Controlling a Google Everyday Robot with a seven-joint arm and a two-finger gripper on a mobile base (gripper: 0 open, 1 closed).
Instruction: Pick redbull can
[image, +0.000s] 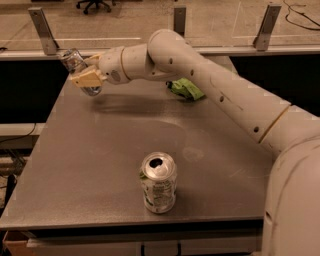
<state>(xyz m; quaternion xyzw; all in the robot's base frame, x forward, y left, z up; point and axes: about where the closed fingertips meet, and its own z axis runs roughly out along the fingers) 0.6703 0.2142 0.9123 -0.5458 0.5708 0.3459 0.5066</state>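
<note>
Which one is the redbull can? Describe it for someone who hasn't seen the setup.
On the grey table, look to the far left corner, where the gripper is closed around the redbull can, tilted above the surface. It is slim and silver; the other can, wider with a white and green label, stands alone near the front edge.

Arm (210, 80): glossy off-white shell, thick rounded tubular segs. Small dark recessed dots along shell, screws or ports, can't tell. Thin tan seam ring nr shoulder end. Torso (295, 200): same off-white, bulbous. Gripper (82, 75), arm's far end, upper left of view: fingers (90, 78) tan, blocky.
</note>
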